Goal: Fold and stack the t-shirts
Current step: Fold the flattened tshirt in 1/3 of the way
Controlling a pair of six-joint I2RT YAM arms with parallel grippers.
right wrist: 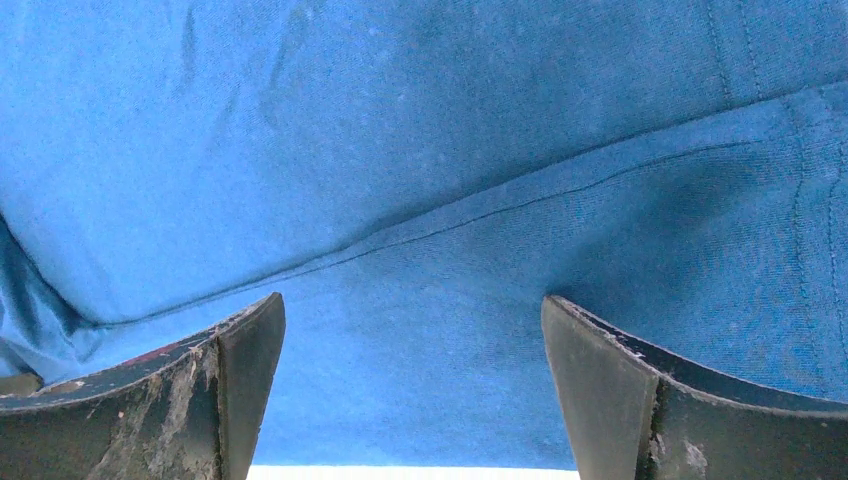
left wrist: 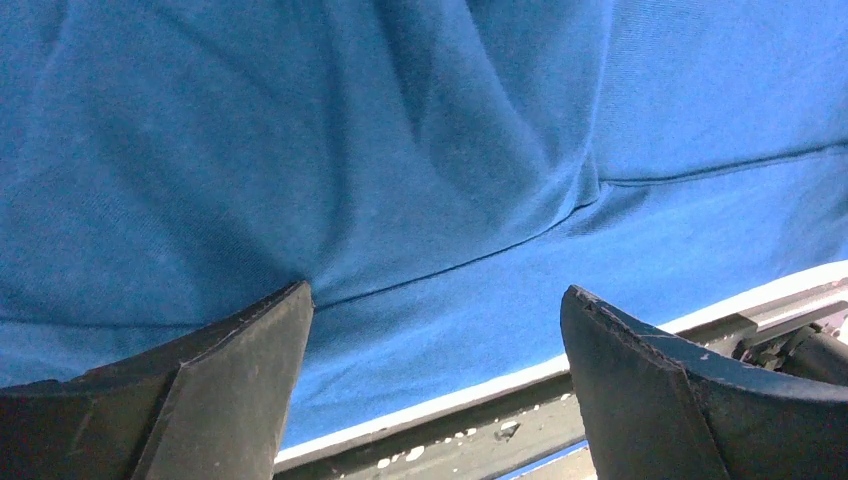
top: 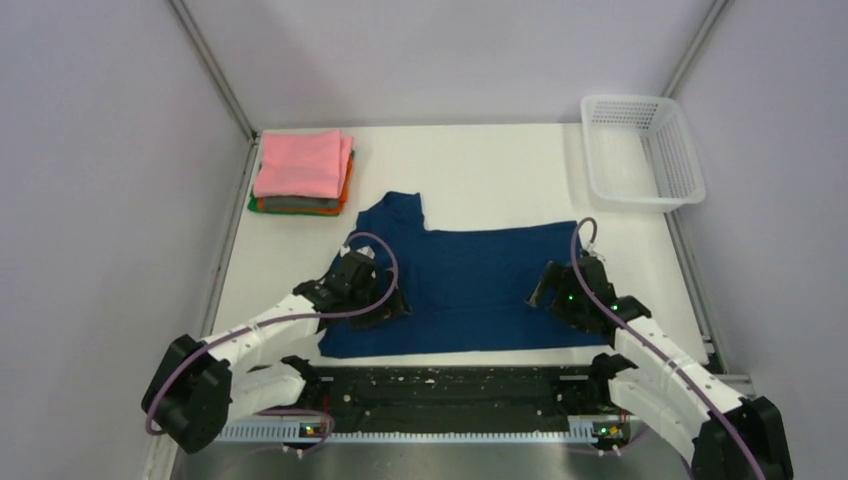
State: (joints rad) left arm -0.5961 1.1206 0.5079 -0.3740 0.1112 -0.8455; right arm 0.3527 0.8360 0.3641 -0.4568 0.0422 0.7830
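Navy t-shirt [top: 470, 280] lies spread flat at mid-front of the white table [top: 500, 170], its near hem along the front edge and a flap of cloth jutting toward the far side at its left. Left gripper [top: 392, 302] is low over the shirt's left part, fingers wide apart, creased cloth beneath, nothing pinched. Right gripper [top: 546, 288] is over the right part, jaws likewise spread above a hem seam. Folded stack [top: 300, 180] sits at far left, pink on top, orange and green edges below. White lattice basket [top: 642, 150] sits at far right.
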